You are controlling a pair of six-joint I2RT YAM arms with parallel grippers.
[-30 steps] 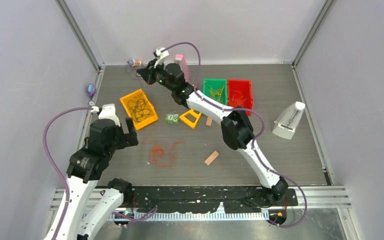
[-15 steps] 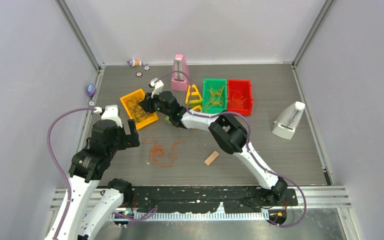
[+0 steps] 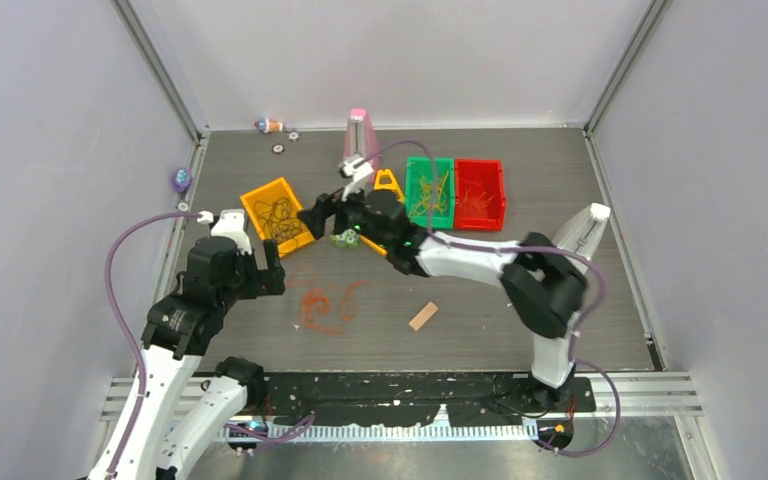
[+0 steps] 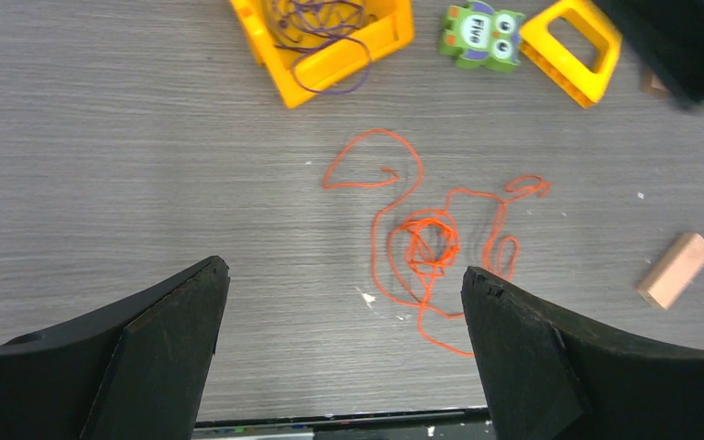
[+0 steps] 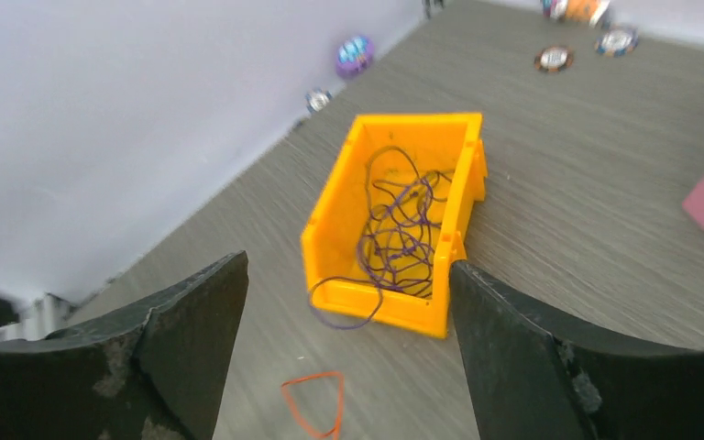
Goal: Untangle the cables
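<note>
- Job: mostly done, by the look of it.
- Purple cords bunched in the orange bin, with one loop over the low front wall and onto the desk.
- Yellow cords in the green bin.
- Red cords in the red bin, just beside the green one.
- Loose cord, orange-red, out on the bare desk near the orange bin. Tight knot in the middle, big floppy loops all round it. Seems to be the only cord not in a bin.
- Left jaws wide, holding nothing, up above the loose cord and not touching it.
- Right jaws wide too, holding nothing, over the desk and pointed at the orange bin.
- Left to do, most likely: pick up the loose cord, pull the knot apart, drop it in the red bin.
- Maybe also tuck the purple loop back inside.
- Hard to tell about knots inside the bins. A messy look to the purple bunch, so perhaps more pulling apart there.
- Owl toy and wood block on the desk as well, near the loose cord but not touching it. Not part of the job.
</note>
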